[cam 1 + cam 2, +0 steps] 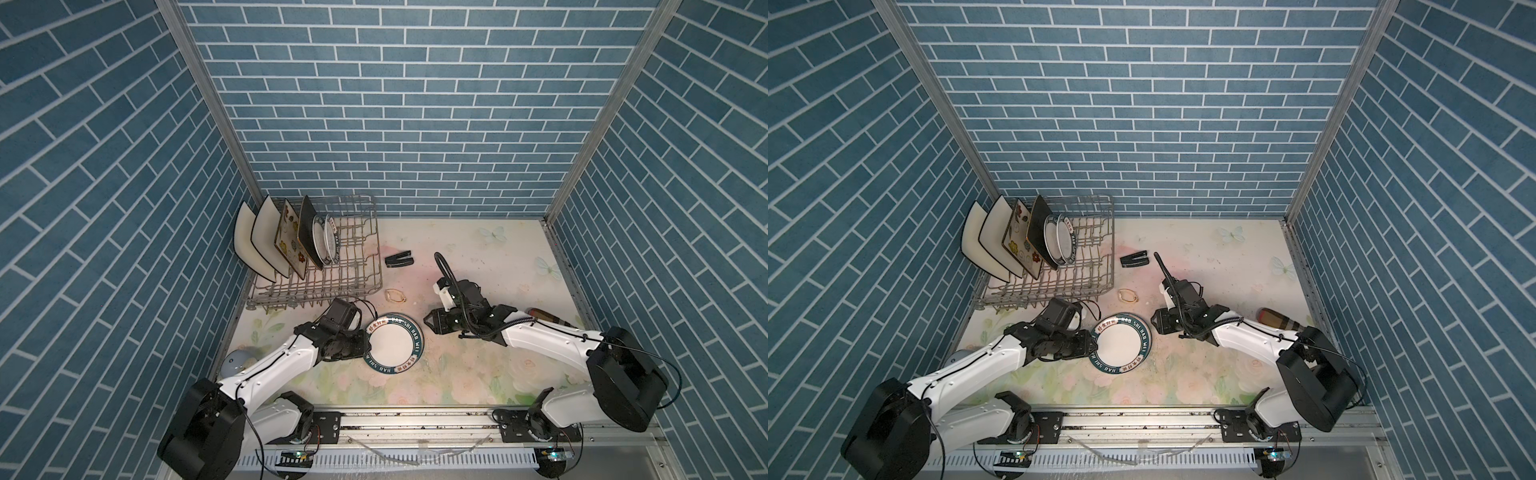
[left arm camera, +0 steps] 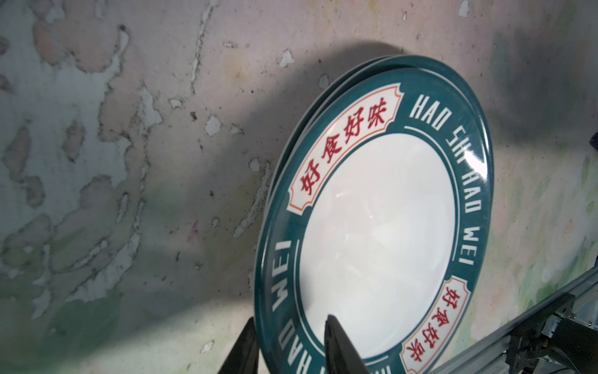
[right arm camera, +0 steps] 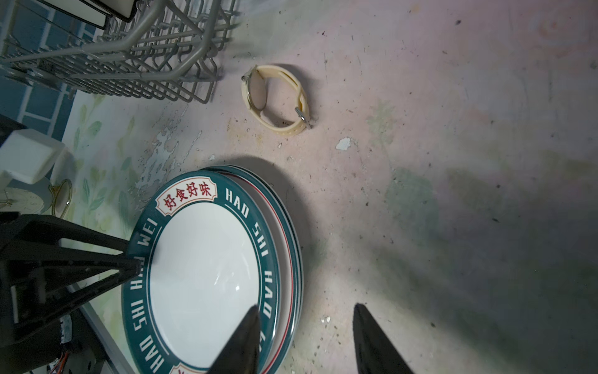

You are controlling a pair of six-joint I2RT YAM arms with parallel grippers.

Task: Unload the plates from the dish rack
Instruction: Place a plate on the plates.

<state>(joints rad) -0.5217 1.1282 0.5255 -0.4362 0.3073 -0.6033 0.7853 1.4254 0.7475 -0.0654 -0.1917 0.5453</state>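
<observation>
My left hand (image 1: pixel 366 337) grips a round white teal-rimmed plate (image 1: pixel 392 343).
Left rear, the grey wire dish rack (image 1: pixel 332 291) holds six upright plates (image 1: pixel 266 237); the gripped plate lies over a stack (image 3: pixel 289 246) on the table (image 1: pixel 478 374); my right hand (image 1: pixel 428 322) gapes empty.

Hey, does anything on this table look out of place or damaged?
Two things. A cream wristwatch lies by the dish rack, stray among dishes. And the table's printed surface is flaking, with white patches showing through, near the round plates.
</observation>
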